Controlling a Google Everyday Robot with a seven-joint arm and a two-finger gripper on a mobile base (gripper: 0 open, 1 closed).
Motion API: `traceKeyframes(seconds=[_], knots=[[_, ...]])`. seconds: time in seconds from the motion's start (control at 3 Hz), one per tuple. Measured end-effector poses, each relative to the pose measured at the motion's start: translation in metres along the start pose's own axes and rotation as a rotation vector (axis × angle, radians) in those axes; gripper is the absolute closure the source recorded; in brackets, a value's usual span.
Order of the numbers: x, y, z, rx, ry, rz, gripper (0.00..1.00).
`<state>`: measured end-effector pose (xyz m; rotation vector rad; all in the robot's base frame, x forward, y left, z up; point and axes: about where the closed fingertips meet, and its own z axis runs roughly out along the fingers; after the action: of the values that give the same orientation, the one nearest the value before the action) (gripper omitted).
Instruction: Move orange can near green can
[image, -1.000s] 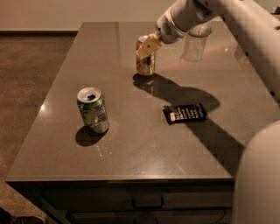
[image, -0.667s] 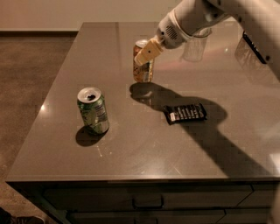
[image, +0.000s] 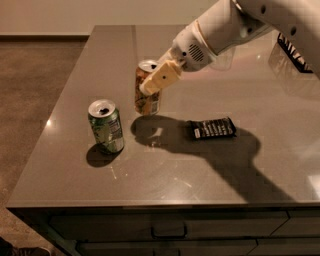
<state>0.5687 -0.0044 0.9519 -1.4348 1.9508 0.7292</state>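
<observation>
Orange can (image: 146, 103) partly hidden behind gripper (image: 154, 84), near green can (image: 106, 126)

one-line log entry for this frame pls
tool: over table, shut on orange can | orange can: apart from green can | green can: standing on table | place: not yet done

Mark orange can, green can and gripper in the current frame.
orange can (image: 146, 104), camera view, lower body below the finger.
green can (image: 107, 129), camera view, mid-body label.
gripper (image: 151, 86), camera view, by the pale fingertip, clamped on the orange can.
</observation>
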Motion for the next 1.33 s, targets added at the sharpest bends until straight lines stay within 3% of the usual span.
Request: traceKeyframes(seconds=[0.33, 0.67, 1.0, 1.33], knots=[[-0.006, 0.036, 0.018, -0.086, -0.010, -0.108, 1.00], [-0.005, 0.057, 0.042, -0.142, 0.013, -0.187, 1.00], [-0.001, 0.063, 0.058, -0.168, 0.032, -0.233, 0.82], [0.006, 0.063, 0.069, -0.176, 0.044, -0.261, 0.58]])
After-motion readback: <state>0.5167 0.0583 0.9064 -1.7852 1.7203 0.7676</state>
